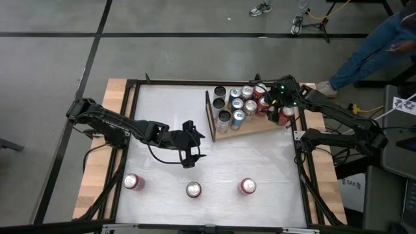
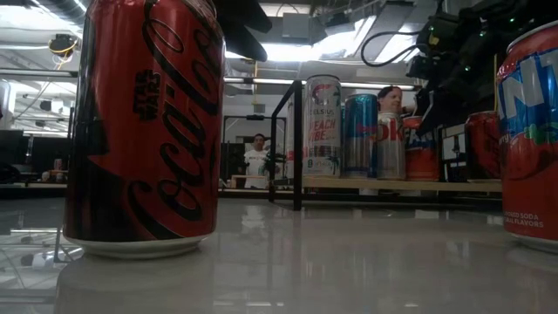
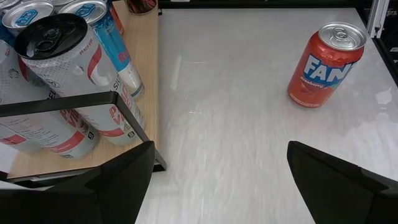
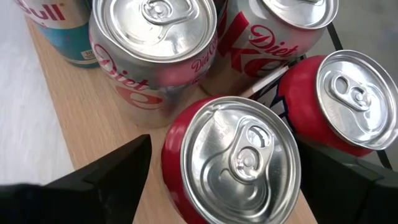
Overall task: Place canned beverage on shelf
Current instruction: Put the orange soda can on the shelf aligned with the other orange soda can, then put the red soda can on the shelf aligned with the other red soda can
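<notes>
The shelf, a light-brown board [image 1: 260, 127] with a black upright frame [image 1: 209, 116] at its left end, lies at the table's far right and carries several upright cans. My right gripper [image 1: 281, 99] hangs over the shelf's right end, open. Its fingers [image 4: 112, 174] stand on either side of a red can [image 4: 239, 158], which stands upright on the board [image 4: 93, 118]; a strip of board shows between one finger and the can. My left gripper [image 1: 190, 148] is open and empty over the table's middle, beside the frame [image 3: 74, 102].
Three cans stand along the table's near side [image 1: 133, 182], [image 1: 194, 190], [image 1: 247, 186]; one is an orange Fanta can [image 3: 323, 65]. Bare tabletop lies between them and the shelf. A black frame [image 1: 130, 91] runs round the table. A person's legs [image 1: 364, 58] show at the far right.
</notes>
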{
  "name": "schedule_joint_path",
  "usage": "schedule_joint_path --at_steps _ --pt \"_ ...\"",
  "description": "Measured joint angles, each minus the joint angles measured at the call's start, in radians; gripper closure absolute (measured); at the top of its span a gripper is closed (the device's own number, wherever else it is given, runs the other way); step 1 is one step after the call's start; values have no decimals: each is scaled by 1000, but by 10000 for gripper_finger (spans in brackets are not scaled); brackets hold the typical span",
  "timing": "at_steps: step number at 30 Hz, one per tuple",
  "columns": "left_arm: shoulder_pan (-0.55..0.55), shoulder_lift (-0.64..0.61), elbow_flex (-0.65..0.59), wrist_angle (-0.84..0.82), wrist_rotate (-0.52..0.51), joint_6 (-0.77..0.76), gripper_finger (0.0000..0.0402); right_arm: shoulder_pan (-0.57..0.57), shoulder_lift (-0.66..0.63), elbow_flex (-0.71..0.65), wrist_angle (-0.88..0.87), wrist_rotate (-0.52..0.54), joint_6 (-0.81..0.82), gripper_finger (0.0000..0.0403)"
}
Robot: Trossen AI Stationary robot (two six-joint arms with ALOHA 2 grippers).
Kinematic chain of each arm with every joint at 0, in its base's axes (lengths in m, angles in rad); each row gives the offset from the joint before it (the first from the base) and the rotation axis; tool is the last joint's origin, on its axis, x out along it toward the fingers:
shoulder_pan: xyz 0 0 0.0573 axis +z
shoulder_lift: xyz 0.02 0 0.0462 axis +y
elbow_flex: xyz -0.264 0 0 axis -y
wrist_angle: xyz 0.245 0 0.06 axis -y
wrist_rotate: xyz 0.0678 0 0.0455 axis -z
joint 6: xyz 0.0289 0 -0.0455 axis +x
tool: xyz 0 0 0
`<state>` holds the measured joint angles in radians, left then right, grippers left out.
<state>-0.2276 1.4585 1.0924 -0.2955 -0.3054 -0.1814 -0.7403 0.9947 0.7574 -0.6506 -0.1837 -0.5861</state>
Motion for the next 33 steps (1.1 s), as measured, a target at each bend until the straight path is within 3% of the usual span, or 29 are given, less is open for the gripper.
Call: schedule_joint_path --at_steps 11,25,33 --pt "0 0 0 0 0 0 44 0 -51 2 -6 0 3 47" --pt "0 0 0 0 0 0 44 0 -243 2 -4 0 7 47" --pt "0 0 0 0 0 0 44 0 -310 2 -1 -54 172 47"
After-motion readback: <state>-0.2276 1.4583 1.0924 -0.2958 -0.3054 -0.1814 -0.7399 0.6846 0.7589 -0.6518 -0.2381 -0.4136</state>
